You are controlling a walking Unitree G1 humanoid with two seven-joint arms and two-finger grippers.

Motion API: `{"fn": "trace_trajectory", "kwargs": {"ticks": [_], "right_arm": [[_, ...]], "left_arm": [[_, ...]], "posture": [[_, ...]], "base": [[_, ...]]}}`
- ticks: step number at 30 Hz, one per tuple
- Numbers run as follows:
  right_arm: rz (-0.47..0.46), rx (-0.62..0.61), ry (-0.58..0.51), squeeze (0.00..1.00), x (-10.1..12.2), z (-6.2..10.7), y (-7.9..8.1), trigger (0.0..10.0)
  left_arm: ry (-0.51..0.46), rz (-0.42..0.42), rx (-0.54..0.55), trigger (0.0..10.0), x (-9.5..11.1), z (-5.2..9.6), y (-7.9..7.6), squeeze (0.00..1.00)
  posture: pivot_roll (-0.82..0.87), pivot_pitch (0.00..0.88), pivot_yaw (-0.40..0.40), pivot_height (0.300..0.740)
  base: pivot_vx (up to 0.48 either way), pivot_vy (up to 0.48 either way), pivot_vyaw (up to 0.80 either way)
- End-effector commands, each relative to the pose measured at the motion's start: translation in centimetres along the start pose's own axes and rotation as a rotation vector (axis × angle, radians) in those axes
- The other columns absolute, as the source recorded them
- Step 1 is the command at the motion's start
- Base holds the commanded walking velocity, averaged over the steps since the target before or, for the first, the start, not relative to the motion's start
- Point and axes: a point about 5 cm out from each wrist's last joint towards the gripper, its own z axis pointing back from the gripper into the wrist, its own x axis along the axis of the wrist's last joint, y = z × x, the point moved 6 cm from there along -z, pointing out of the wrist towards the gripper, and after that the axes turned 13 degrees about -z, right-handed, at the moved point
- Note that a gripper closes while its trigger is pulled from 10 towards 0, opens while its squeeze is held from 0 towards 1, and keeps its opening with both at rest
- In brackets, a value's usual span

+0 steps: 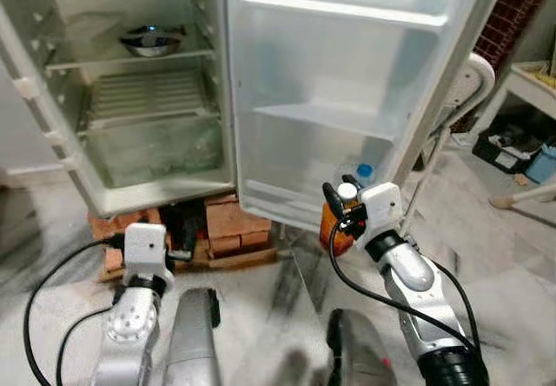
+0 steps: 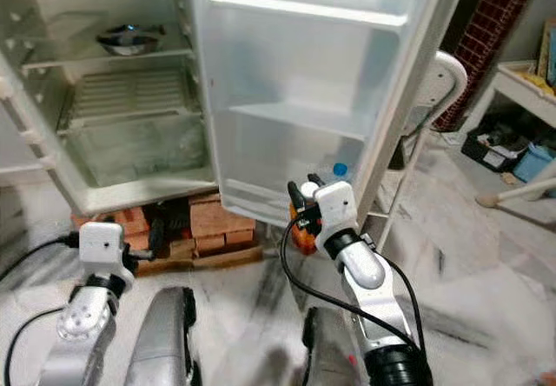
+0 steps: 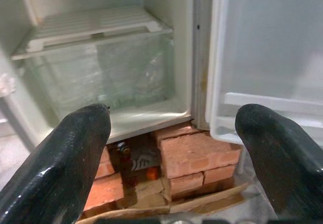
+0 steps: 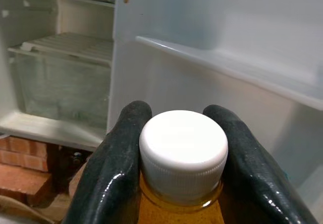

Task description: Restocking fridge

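Orange juice bottle (image 4: 181, 183) with a white cap, pinched at the neck by the right gripper (image 1: 340, 205), hangs just before the open fridge door (image 1: 347, 82). Likely next: lifting it over the lower door shelf's (image 1: 287, 196) lip, beside a blue-capped bottle (image 1: 365, 174). Left gripper (image 3: 171, 153) spread, idle near bricks (image 1: 230, 225).

The right gripper's fingers (image 4: 113, 173) look like glossy black rubber around a ribbed, matt white plastic cap (image 4: 183, 153). The fridge (image 1: 347, 99) is smooth white plastic and holds a shiny metal bowl (image 1: 152, 40). Rough red bricks (image 3: 194, 156) sit beneath it.
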Motion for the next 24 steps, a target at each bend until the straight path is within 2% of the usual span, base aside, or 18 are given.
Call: {"fn": "trace_trajectory", "kwargs": {"ticks": [1, 8, 21, 24], "right_arm": [[0.011, 0.027, -0.058, 0.0, 1.7, -0.6, 0.3, 10.0], [0.048, 0.098, -0.071, 0.0, 2.2, -0.6, 1.4, 10.0], [0.038, 0.138, -0.079, 0.0, 2.4, -0.6, 1.9, 10.0], [0.038, 0.141, -0.075, 0.0, 2.4, -0.6, 2.0, 10.0]], "left_arm": [[-0.02, 0.001, 0.001, 10.0, 0.6, -0.3, 0.0, 0.0], [-0.022, 0.001, 0.0, 10.0, 0.7, -0.4, -0.1, 0.0], [-0.018, 0.007, 0.001, 10.0, 0.6, -0.6, -0.3, 0.0], [-0.014, 0.006, 0.008, 10.0, 0.6, -0.5, -0.3, 0.0]], "posture": [[0.0, 0.0, -0.046, 0.567], [0.0, 0.0, -0.049, 0.567], [0.0, 0.0, -0.052, 0.567], [-0.01, 0.0, -0.053, 0.567]], "base": [[0.341, 0.0, 0.0], [0.338, 0.0, 0.0], [0.344, 0.0, 0.62], [0.0, 0.0, 0.27]]}}
